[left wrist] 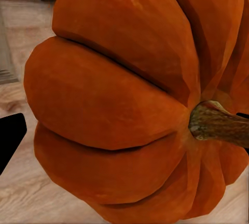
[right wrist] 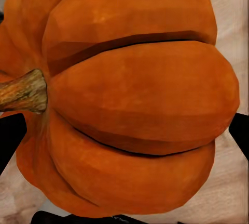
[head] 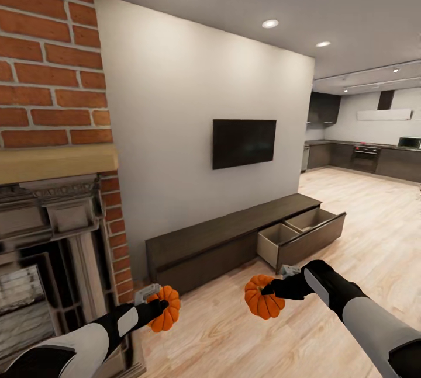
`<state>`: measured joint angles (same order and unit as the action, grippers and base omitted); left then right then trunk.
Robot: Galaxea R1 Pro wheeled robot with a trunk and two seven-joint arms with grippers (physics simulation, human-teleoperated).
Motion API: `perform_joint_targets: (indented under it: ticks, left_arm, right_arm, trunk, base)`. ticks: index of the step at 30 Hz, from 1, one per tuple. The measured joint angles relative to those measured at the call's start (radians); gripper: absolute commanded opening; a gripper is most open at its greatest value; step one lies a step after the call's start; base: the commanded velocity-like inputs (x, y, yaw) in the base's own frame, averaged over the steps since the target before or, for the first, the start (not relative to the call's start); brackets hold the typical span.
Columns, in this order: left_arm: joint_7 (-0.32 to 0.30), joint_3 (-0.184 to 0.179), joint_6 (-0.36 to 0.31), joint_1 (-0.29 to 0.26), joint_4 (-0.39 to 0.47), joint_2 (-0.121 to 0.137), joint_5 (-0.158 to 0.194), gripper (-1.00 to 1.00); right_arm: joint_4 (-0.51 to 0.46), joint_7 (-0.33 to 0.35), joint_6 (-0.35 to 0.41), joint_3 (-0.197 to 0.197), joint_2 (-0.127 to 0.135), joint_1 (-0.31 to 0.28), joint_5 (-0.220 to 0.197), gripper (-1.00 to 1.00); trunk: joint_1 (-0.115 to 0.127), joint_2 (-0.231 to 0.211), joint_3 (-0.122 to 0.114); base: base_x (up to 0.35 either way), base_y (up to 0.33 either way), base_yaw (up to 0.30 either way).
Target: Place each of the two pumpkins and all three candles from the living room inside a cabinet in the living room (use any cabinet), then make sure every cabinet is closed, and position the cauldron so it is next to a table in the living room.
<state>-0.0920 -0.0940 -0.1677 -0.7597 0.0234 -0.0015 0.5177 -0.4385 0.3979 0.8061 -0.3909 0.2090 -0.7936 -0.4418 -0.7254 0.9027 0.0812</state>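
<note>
Each hand carries an orange ribbed pumpkin above the wood floor. My left gripper (head: 158, 307) is shut on one pumpkin (head: 165, 308) near the fireplace; up close that pumpkin (left wrist: 119, 104) shows its brown stem. My right gripper (head: 270, 291) is shut on the other pumpkin (head: 263, 297), whose ribs and stem show large in the right wrist view (right wrist: 129, 104). Ahead against the white wall stands the long dark-brown cabinet (head: 216, 238). Its right-hand drawer (head: 301, 235) is pulled out, showing a pale interior; the left drawer front is shut.
A brick fireplace (head: 52, 191) with a wooden mantel and ornate surround stands close on my left. A black TV (head: 244, 142) hangs on the wall above the cabinet. Open wood floor (head: 362, 232) runs right toward a dark kitchen (head: 365, 159).
</note>
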Motion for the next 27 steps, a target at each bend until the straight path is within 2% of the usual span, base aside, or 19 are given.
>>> perform_joint_targets:
  ticks: [27]
  left_arm:
    - [0.001, 0.0, 0.0, 0.0, 0.0, -0.003, 0.0, -1.0]
  right_arm:
    - [0.017, 0.0, 0.0, 0.0, 0.0, 0.0, -0.001, -1.0]
  trunk:
    - [0.0, 0.0, 0.0]
  base:
    - [0.198, -0.284, 0.0]
